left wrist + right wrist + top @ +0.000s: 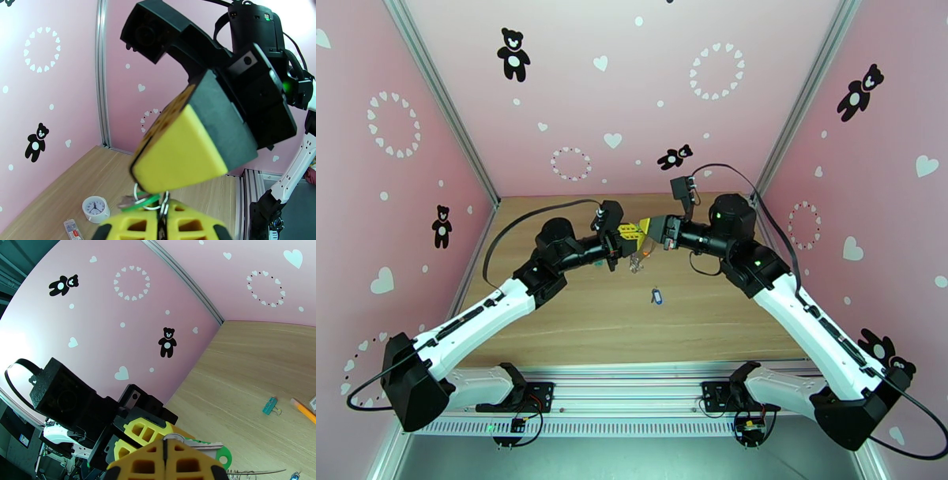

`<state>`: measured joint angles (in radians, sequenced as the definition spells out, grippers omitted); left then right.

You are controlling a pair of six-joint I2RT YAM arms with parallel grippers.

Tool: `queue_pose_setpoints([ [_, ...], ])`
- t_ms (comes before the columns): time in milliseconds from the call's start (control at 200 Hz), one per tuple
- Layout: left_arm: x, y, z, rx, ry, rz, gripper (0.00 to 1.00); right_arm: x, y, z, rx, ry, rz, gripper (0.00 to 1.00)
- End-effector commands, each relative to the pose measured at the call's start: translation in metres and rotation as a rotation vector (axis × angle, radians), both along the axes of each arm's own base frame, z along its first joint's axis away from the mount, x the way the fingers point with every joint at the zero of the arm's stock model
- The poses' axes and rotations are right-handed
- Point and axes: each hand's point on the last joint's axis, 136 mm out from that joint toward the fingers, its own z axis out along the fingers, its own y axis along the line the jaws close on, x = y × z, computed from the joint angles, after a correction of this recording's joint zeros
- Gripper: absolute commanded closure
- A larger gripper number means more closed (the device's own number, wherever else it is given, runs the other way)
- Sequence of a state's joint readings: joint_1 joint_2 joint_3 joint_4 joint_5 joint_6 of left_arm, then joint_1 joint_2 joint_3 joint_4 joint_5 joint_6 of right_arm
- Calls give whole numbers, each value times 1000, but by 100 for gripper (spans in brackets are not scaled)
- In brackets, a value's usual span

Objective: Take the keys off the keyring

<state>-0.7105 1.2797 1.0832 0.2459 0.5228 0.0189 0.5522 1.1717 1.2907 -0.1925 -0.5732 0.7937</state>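
Two keys to report. Found blue key (pixel 656 296) lying loose on table (pixel 577 316), about midway between far and near edges, well apart from both grippers. Found green key (pixel 147 200) aloft over table's middle, somewhat nearer far edge, caught between the two gripper tips. Noted left gripper (pixel 162 217) with fingers drawn together, grasping metal keyring beside green key as far as can be made out. Noted right gripper (pixel 164 451) clenched, grasping keyring (pixel 636 263) at its top, just beside green key's head. Recorded rest of keyring dangling below the tips. Also logged on table: clock (pixel 96 208), and clip (pixel 270 405) near pen (pixel 303 411), all apart from the keys.
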Motion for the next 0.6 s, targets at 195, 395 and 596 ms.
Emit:
queue_pose_setpoints([
  [195,-15,2,14,-15,-37,-37,100,2,-22,11,-57,-87,-113,100],
  [395,-35,8,39,-118,-106,-103,100,5,-31,-12,-166,-90,-137,100],
  [596,-48,2,50,-154,-129,-199,100,12,-31,-20,-235,-128,-141,100],
])
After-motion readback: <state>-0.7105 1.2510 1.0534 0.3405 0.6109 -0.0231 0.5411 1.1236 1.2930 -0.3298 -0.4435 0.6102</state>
